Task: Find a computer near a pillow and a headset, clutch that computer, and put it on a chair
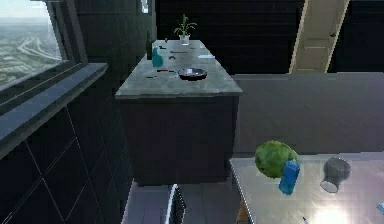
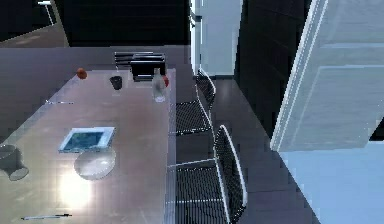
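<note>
Presently, we cannot tell the gripper's state. A dark boxy object [image 2: 147, 68], possibly the computer, stands at the far end of the long glossy grey table [image 2: 135, 115]; black wire chairs [image 2: 230, 165] line one long edge of that table.

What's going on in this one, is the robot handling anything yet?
The robot appears to be at the search stage. It faces a dark kitchen island with a black frying pan and a potted plant on top. Beside it runs a long glossy table carrying a flat blue-and-white rectangle, a clear glass bowl and a green round vegetable. Black wire chairs line the table's side. A dark boxy thing sits at its far end; what it is cannot be told.
</note>
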